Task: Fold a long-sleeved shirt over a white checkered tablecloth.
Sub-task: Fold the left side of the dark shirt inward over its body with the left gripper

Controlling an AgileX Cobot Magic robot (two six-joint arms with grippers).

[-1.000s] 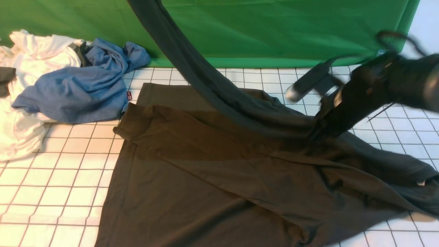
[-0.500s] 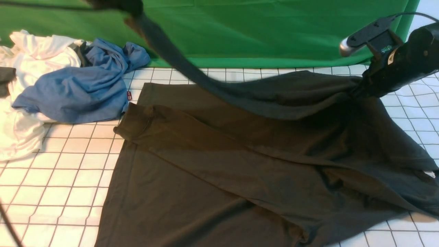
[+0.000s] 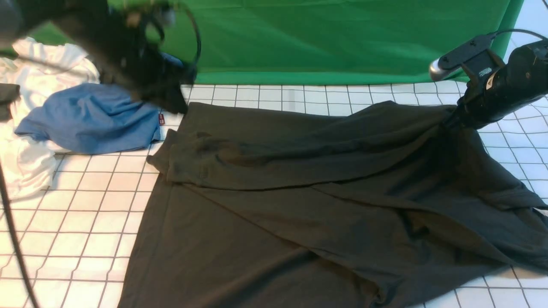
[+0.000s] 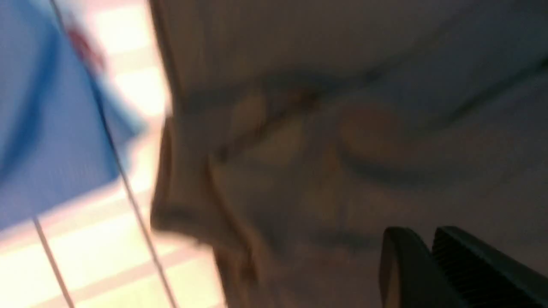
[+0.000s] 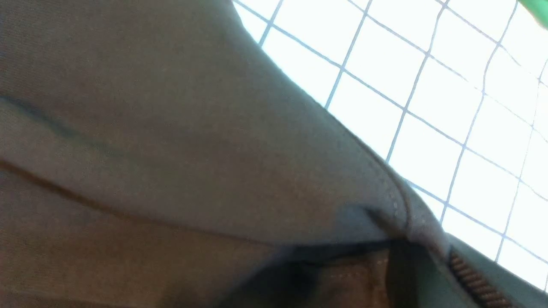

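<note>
The long-sleeved shirt [image 3: 274, 205], very dark, lies spread over the white checkered tablecloth [image 3: 77, 214], with one sleeve draped across its upper part. My left gripper [image 3: 173, 102] is blurred, well above the shirt's far left corner. In the left wrist view its fingertips [image 4: 421, 233] stand a narrow slit apart over the cloth [image 4: 342, 128], with nothing between them. My right gripper [image 3: 451, 122] is shut on a bunched hem of the shirt at the far right, lifting it into a peak. In the right wrist view the fabric [image 5: 192, 149] fills the left and lower part of the picture, pinched against a ribbed pad [image 5: 475, 282].
A blue garment [image 3: 94, 119] and a white garment [image 3: 25, 162] are heaped at the far left, right beside my left arm. A green backdrop cloth [image 3: 321, 38] hangs along the back. A dark cable [image 3: 13, 239] crosses the left foreground.
My left gripper came down from high at the back to above the shirt's far left corner, and the sleeve it carried now lies on the shirt. The right gripper lifted the hem up and right, then held.
</note>
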